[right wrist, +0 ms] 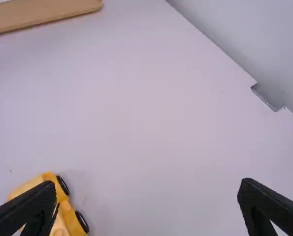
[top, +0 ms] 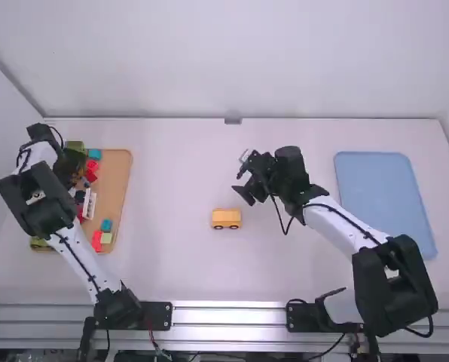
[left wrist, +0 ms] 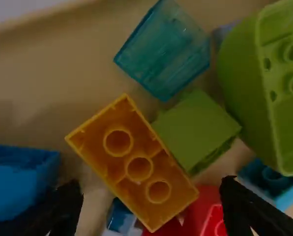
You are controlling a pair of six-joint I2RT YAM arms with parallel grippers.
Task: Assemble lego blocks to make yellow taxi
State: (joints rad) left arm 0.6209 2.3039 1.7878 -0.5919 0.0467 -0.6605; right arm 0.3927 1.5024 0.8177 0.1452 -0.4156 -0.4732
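Sitting on the white surface (top: 179, 275), the yellow wheeled car (top: 226, 219) has the spread right pincer (right wrist: 149, 189) toward one o'clock; at nine o'clock, by the brown tray (top: 117, 181), the left pincer (left wrist: 151, 189) is spread about an upturned yellow block (left wrist: 129, 169), which could twist or slip on closing, since a green block (left wrist: 198, 130) and red block (left wrist: 208, 206) crowd it

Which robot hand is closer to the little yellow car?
The right gripper. It's just beyond the car; the left gripper is farther away, over the tray of blocks.
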